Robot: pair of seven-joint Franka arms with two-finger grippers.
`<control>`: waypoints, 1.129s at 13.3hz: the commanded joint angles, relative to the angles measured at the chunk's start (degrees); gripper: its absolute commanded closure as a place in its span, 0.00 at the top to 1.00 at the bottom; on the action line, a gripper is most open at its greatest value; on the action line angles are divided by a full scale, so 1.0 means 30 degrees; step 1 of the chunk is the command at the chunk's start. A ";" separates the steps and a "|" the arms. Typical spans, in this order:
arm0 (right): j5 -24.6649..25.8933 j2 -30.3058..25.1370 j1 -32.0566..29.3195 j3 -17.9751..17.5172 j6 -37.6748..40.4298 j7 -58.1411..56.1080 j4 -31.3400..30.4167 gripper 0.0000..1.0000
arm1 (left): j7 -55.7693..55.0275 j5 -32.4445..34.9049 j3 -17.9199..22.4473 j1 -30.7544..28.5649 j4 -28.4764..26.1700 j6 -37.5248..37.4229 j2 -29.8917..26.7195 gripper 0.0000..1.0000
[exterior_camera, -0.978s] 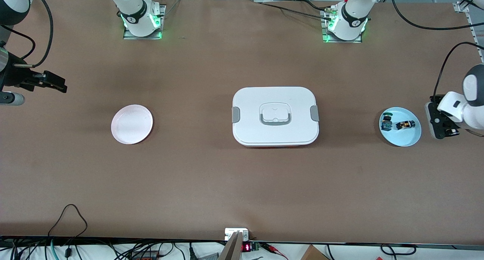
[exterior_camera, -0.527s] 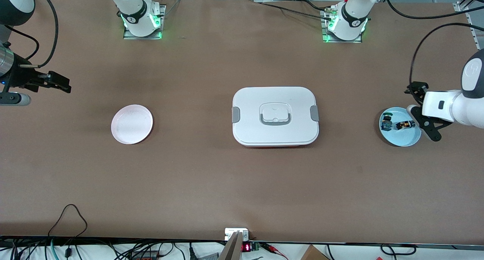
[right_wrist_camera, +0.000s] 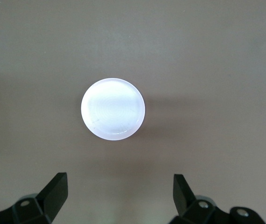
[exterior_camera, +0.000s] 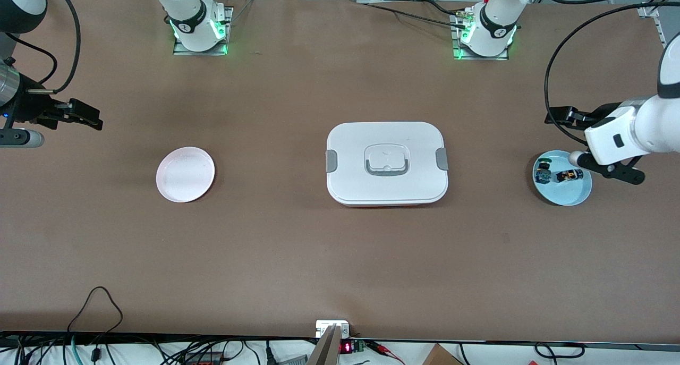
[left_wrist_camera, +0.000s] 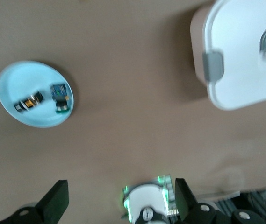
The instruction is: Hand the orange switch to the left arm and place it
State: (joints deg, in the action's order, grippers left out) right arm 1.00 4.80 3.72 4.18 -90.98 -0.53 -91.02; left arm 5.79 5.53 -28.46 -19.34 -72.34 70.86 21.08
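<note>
Task barely begun. Orange switch [exterior_camera: 568,175] lies untouched in blue dish [exterior_camera: 571,196] at left arm's end. Left gripper [left_wrist_camera: 118,203] hangs above, fingers spread, empty. Right gripper [right_wrist_camera: 119,198] waits, fingers spread, above pink plate [exterior_camera: 185,174]. Box [exterior_camera: 387,163] sits between dishes.

Your left gripper [exterior_camera: 595,136] hangs at the left arm's end of the table, fingers [left_wrist_camera: 53,203] spread wide; your right gripper [exterior_camera: 87,118] waits aloft, likewise spread.
</note>
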 commanded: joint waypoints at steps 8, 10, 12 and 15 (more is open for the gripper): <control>-0.0127 -0.0106 -0.0008 0.0042 0.0386 -0.0233 0.0282 1.00 | -0.1455 -0.2078 1.0013 0.7238 -0.9250 0.8197 -0.8253 1.00; -0.0127 -0.0106 -0.0008 0.0043 0.0386 -0.0204 0.0253 1.00 | -0.2135 -0.1991 1.0043 0.7179 -0.9285 0.8226 -0.8404 1.00; -0.0127 -0.0106 -0.0008 0.0043 0.0385 -0.0204 0.0282 1.00 | -0.2136 -0.1816 1.0014 0.7062 -0.9168 0.7965 -0.8259 1.00; -0.0098 -0.0106 -0.0037 0.0130 0.0386 -0.0204 0.0253 1.00 | -0.1990 -0.1815 1.0014 0.6683 -0.8582 0.7758 -0.7731 1.00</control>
State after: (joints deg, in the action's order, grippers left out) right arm 1.00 4.78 3.78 4.29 -90.85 -0.54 -90.84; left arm 0.28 -0.04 1.05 1.01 -98.63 94.02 -2.53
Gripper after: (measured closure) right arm 0.000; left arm 0.000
